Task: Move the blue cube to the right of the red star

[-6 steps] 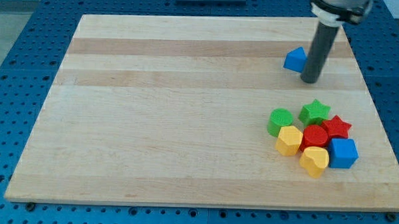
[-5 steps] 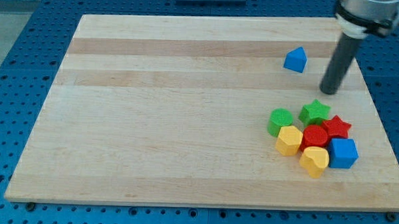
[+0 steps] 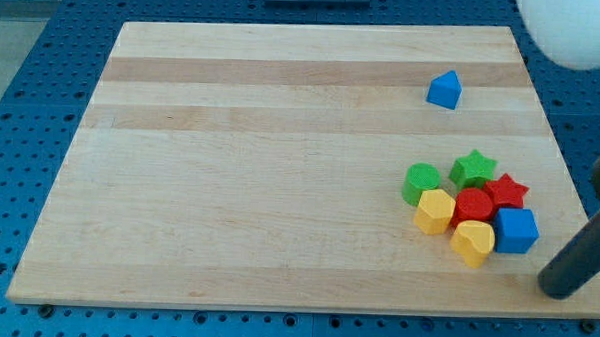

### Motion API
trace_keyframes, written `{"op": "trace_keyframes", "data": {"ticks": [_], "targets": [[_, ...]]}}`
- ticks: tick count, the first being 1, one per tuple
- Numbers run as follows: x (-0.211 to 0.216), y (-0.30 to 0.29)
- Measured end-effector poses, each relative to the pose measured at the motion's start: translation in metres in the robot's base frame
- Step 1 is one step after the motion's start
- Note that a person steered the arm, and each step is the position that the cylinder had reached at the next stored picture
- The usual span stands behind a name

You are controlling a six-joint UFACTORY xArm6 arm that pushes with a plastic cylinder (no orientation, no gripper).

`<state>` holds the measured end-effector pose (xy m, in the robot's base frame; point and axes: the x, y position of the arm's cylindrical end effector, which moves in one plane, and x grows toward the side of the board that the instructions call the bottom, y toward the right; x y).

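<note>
While my tip (image 3: 558,290) sits near and right of the blue cube (image 3: 516,230), the red star (image 3: 506,190) lies just beyond it; no fingers here.

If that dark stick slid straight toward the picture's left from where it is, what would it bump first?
Probably nothing: my tip sits right of and below the blue cube. Depth is unclear, so it might just clip the yellow heart's lower end.

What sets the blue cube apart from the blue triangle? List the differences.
Shape: the blue cube is boxy with a flat top; the blue triangle rises to a peak.
Company: the cube sits at the lower right of the cluster, just below the red star; the triangle stands alone.
Place: the cube is near my tip, which is at its lower right; the triangle is toward the view's top.
Both are the same blue.
</note>
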<state>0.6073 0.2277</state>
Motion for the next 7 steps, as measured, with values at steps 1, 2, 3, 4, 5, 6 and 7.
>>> {"op": "trace_keyframes", "data": {"ticks": [1,2,3,4,5,6,7], "targets": [[-0.001,-0.010],[-0.015,-0.010],[-0.023,-0.010],[-0.034,-0.010],[-0.048,-0.010],[-0.053,-0.010],[-0.059,-0.010]]}}
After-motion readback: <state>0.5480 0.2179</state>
